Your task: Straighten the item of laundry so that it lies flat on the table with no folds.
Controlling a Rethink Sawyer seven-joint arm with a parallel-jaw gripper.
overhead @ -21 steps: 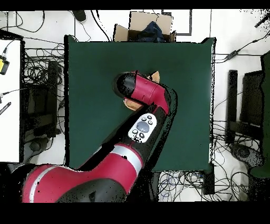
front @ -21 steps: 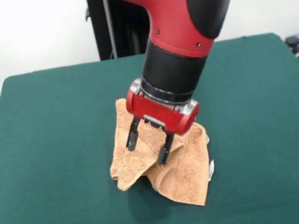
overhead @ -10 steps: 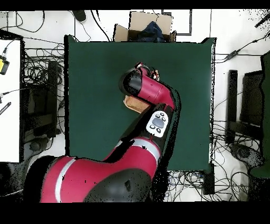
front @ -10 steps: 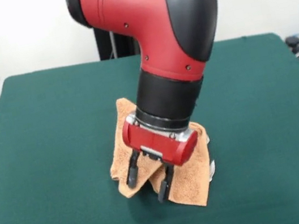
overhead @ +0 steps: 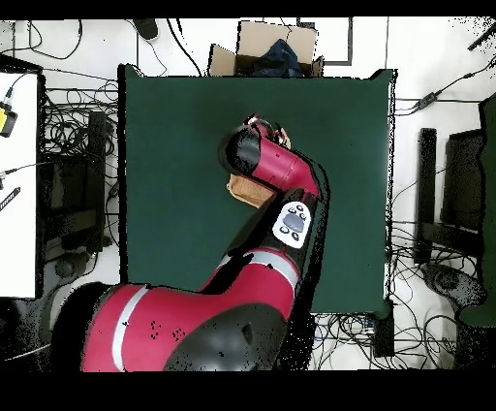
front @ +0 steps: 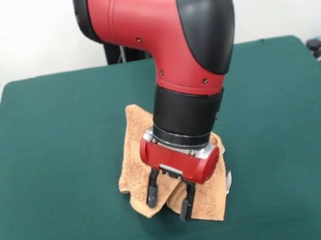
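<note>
Gripper point(front: 169, 200) hangs with its jaws spread and empty over the near edge of the rumpled towel point(front: 207, 195), which lies mid-table point(front: 42, 152). I'd lower onto the near folded flap, pinch only the top layer, then draw it outward low and slow. I count one towel, one white tag point(front: 228, 180), one arm.

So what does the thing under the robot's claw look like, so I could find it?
Look at the big dark green table. Near its middle, below the red and black arm, lies the towel, with the open gripper just over its near edge. It is the only thing on the table: a small, fuzzy, orange-tan cloth, rumpled and folded instead of flat.
</note>
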